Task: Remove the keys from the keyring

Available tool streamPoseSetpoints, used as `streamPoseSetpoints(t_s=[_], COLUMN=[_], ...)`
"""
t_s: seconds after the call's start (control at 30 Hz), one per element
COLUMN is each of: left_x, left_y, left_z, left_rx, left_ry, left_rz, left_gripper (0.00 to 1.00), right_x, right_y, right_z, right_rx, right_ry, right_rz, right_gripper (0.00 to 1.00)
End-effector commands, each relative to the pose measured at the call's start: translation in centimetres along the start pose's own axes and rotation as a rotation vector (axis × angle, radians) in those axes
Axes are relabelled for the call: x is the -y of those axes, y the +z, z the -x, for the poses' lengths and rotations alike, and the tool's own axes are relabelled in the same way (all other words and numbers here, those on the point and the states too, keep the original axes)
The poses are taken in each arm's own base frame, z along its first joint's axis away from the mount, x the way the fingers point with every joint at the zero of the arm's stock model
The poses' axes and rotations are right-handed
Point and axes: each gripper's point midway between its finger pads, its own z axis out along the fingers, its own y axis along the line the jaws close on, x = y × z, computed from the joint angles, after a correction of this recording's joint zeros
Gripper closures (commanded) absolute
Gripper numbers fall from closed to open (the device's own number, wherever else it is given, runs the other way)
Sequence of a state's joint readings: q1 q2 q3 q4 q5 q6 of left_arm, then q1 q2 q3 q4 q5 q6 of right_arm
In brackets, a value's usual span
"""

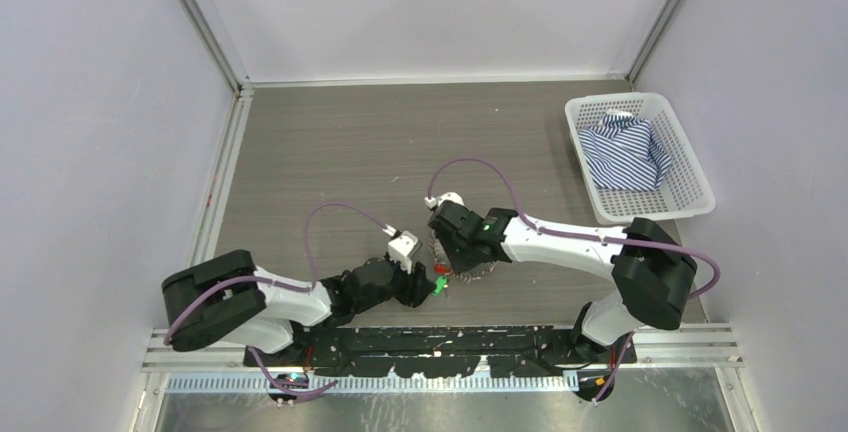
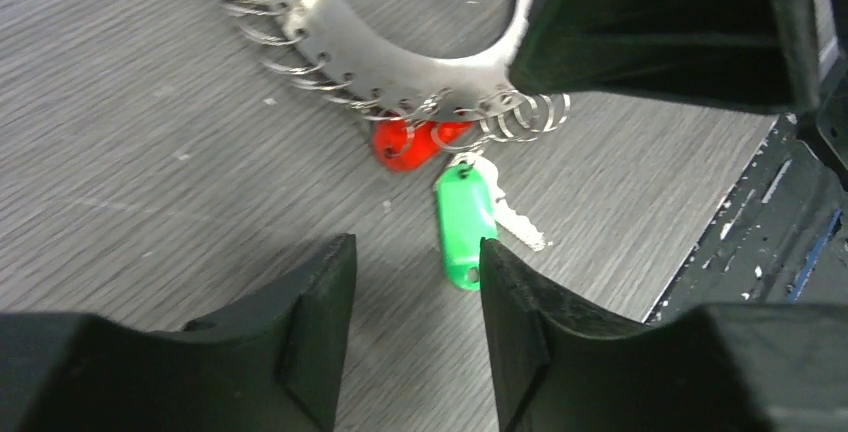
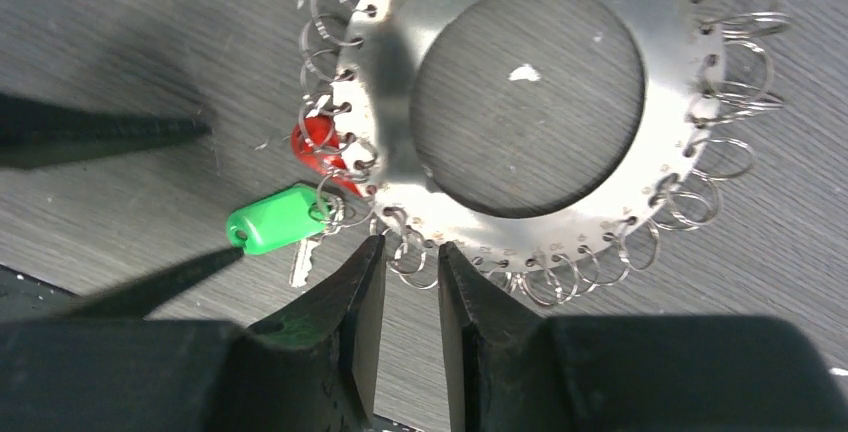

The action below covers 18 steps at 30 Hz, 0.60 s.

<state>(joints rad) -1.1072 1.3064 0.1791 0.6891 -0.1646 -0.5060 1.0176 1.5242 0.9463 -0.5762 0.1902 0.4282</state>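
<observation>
The keyring (image 3: 400, 82) is a flat silvery disc with an open centre and several small wire rings round its rim; it also shows in the left wrist view (image 2: 330, 22) and under the right gripper from above (image 1: 478, 272). One silvery key (image 2: 520, 220) with a bright green plastic tag (image 2: 465, 222) (image 3: 272, 220) (image 1: 438, 285) hangs from its rim, beside a red tag (image 2: 405, 144) (image 3: 312, 137). My left gripper (image 2: 418, 262) (image 1: 425, 287) is open and empty, its right finger next to the green tag. My right gripper (image 3: 410, 257) (image 1: 452, 250) stands narrowly open, its tips either side of small wire rings at the disc's rim.
A white basket (image 1: 700, 197) holding a blue-striped cloth (image 1: 625, 157) stands at the right back. The black rail (image 1: 440, 337) (image 2: 760, 222) at the table's near edge lies just in front of the green tag. Grey walls close in three sides.
</observation>
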Motion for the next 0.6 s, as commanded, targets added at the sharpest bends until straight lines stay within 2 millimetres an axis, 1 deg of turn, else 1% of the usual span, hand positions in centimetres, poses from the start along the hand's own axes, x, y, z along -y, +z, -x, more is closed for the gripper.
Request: streamPoseSetpoints(t_s=[0.0, 0.1, 0.17, 0.27, 0.37, 0.57], left_x=[2.7, 2.7, 2.0, 1.6, 1.9, 2.1], left_y=[1.5, 1.9, 2.2, 2.7, 2.8, 2.8], left_z=[3.5, 3.6, 3.2, 3.1, 2.8, 0.7], left_rx=[0.129, 0.149, 0.141, 0.155, 0.166, 0.138], left_ry=[0.014, 0.02, 0.049, 0.072, 0.102, 0.163], left_rz=[-0.056, -0.012, 0.067, 0.149, 0.186, 0.249], left_gripper=[0.48, 0.46, 0.43, 0.42, 0.44, 0.48], right_x=[1.9, 3.1, 3.6, 3.6, 3.3, 3.3], right_y=[-1.5, -1.9, -1.8, -1.7, -1.6, -1.2], right_z=[2.1, 2.3, 2.4, 2.9, 3.4, 3.9], right_rx=[0.088, 0.116, 0.124, 0.134, 0.141, 0.145], right_ry=[0.129, 0.164, 0.174, 0.183, 0.183, 0.187], right_rz=[-0.035, -0.052, -0.057, -0.034, -0.017, 0.003], right_gripper=[0.68, 0.67, 0.66, 0.64, 0.64, 0.63])
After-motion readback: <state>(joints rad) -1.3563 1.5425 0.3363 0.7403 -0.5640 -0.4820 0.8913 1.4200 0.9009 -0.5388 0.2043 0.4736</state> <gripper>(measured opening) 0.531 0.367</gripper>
